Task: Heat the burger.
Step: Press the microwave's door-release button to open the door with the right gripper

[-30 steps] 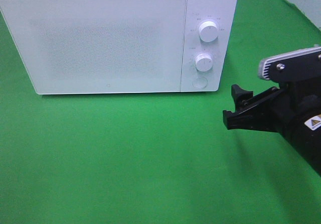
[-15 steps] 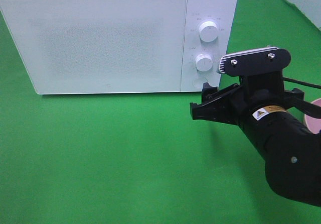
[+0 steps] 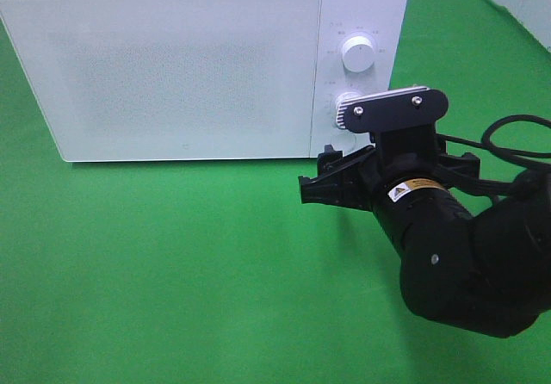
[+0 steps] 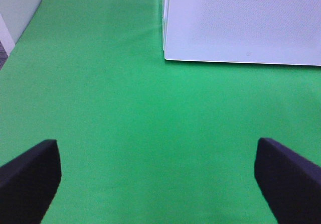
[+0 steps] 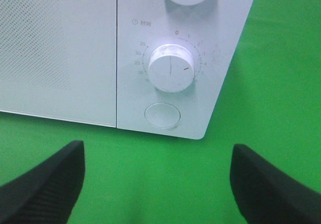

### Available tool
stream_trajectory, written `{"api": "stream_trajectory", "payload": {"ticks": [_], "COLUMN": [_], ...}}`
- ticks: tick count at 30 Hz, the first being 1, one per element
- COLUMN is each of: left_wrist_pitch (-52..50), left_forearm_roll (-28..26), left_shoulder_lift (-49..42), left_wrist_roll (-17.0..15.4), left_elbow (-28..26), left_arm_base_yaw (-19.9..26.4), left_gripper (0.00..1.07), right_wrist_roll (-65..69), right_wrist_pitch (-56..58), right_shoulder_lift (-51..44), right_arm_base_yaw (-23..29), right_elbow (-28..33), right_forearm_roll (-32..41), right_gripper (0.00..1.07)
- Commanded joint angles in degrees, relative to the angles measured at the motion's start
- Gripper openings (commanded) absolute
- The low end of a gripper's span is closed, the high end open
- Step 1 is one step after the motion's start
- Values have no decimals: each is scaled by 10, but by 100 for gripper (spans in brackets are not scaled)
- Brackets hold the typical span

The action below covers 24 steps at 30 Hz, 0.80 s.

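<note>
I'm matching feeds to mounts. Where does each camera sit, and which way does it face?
Exterior high: up in front, looking down at the microwave front and green cloth; right arm and right gripper show.
Left wrist: on the left arm, facing the microwave's lower door corner; left gripper, jaws wide apart.
Right wrist: close to the timer knob and round button; jaws wide apart.
All share the microwave.
</note>
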Motion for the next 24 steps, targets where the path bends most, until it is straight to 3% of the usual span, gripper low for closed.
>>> {"api": "stream_trajectory", "payload": {"ticks": [1, 14, 18, 21, 24], "left_wrist_pitch": [-5, -5, -5, -5, -5], "left_forearm_roll": [0, 0, 0, 0, 0], "left_shoulder_lift": [-9, -9, -9, -9, -9], "left_wrist_roll": [-3, -3, -3, -3, -3], "left_elbow": [2, 2, 2, 2, 2], "left_arm_base_yaw": [-3, -3, -3, -3, -3], "left_gripper": [98, 98, 98, 98, 98], "right_wrist_roll": [8, 144, 320, 349, 507], "right_wrist_pitch": [-6, -5, -5, -5, -5], "right_shoulder_lift": [9, 13, 13, 13, 13], "right_arm_base_yaw": [-4, -4, -4, -4, -3], "right_elbow": [-9, -13, -13, -13, -13], "right_forearm_roll": [-7, -7, -8, -8, -8], "right_gripper": [76, 70, 63, 61, 54]}}
